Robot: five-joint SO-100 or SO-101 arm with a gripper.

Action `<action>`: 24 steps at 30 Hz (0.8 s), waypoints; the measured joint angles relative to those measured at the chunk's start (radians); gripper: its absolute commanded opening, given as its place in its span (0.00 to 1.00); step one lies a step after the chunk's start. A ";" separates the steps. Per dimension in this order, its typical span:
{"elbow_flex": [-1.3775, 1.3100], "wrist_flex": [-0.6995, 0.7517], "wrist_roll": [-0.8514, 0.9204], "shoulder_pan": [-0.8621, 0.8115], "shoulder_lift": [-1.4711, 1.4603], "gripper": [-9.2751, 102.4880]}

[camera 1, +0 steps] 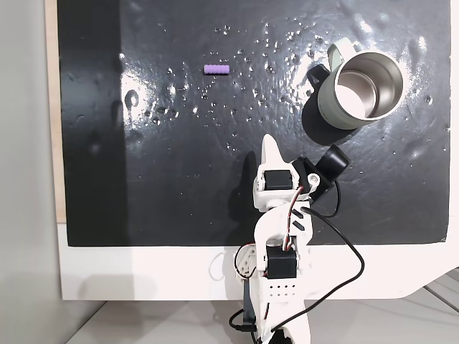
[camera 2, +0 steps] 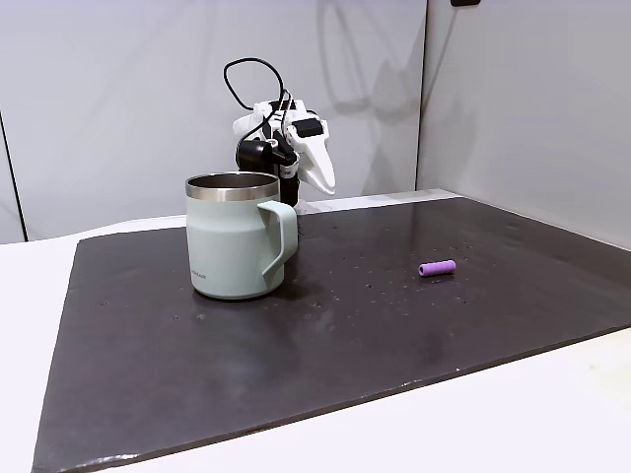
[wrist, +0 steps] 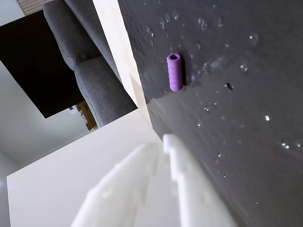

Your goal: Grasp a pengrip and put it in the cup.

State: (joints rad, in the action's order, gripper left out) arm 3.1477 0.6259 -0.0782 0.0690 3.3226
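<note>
Pengrip (camera 1: 216, 69) lying alone on open black mat (camera 1: 179, 179), well apart from cup (camera 1: 358, 89).

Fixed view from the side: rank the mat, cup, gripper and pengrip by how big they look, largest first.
1. Mat
2. Cup
3. Gripper, though it sits farther from the camera, so its look is shrunk
4. Pengrip

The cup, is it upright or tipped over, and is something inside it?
Upright: the cup stands on its base on the dark mat, rim up. Its steel inside looks empty; the pengrip lies on the mat.
</note>
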 measured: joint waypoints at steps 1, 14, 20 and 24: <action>0.000 0.000 0.000 0.000 0.000 0.08; 0.000 0.000 0.000 0.002 0.000 0.08; -0.037 0.064 0.006 0.025 0.002 0.08; -0.123 0.137 0.020 0.078 -0.005 0.08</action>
State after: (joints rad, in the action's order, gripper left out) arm 3.0250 0.7624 -0.0583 0.1473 3.3180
